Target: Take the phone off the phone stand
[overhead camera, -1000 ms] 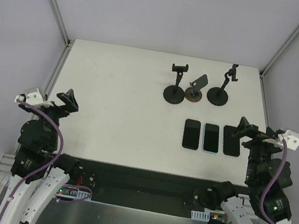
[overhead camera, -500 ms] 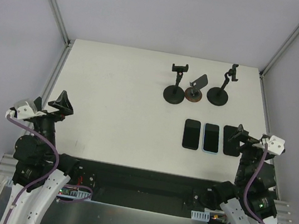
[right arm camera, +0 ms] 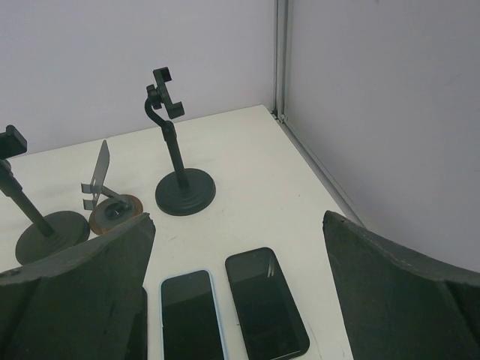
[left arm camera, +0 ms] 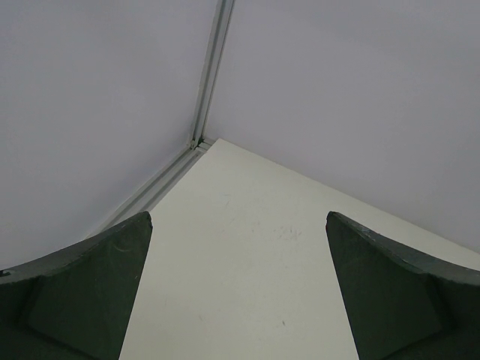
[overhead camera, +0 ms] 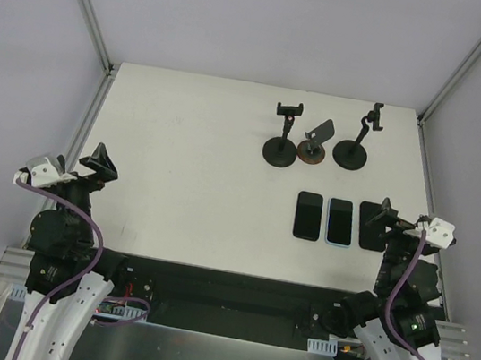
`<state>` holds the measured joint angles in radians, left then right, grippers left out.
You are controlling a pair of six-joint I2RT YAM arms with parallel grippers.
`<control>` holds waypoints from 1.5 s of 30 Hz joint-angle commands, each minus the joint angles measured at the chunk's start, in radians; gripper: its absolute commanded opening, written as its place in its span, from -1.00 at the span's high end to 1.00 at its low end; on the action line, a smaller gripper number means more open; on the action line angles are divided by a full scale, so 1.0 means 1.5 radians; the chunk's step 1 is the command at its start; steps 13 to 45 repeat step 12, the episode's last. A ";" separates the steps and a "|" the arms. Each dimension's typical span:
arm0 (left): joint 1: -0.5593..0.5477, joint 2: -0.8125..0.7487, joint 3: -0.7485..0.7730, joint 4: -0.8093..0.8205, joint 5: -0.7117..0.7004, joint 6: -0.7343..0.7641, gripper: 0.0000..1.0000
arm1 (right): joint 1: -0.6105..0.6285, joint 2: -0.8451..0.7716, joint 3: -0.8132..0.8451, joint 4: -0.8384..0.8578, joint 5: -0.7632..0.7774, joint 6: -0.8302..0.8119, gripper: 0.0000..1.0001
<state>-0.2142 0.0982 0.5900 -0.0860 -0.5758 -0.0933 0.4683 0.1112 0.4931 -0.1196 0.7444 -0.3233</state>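
Observation:
Three phones lie flat on the white table (overhead camera: 190, 154): a black one (overhead camera: 308, 215), a blue-cased one (overhead camera: 339, 221) and a black one (overhead camera: 369, 226) partly under my right gripper (overhead camera: 386, 215). Three stands stand behind them, none holding a phone: a black clamp stand (overhead camera: 281, 146), a folding metal stand on a brown base (overhead camera: 312, 147) and a gooseneck stand (overhead camera: 354, 148). The right wrist view shows the blue-cased phone (right arm camera: 191, 315), a black phone (right arm camera: 266, 304) and the gooseneck stand (right arm camera: 184, 191) ahead of the open, empty right gripper (right arm camera: 238, 217). My left gripper (overhead camera: 100, 164) is open and empty over bare table (left arm camera: 238, 217).
Aluminium frame rails run along the table's left (overhead camera: 84, 134) and right (overhead camera: 432, 172) edges, with grey walls behind. The table's far left corner (left arm camera: 196, 144) shows in the left wrist view. The arm bases and cables sit at the near edge.
My right gripper has lowered over the last second. The phones and stands have not moved.

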 commanded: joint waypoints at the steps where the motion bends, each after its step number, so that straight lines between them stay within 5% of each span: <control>1: 0.012 0.010 -0.006 0.037 0.018 -0.003 -0.98 | -0.005 -0.003 0.001 0.044 0.004 -0.010 -0.93; 45: 0.029 0.037 -0.010 0.040 0.044 -0.007 -0.98 | -0.007 -0.004 -0.007 0.056 0.000 -0.011 -0.93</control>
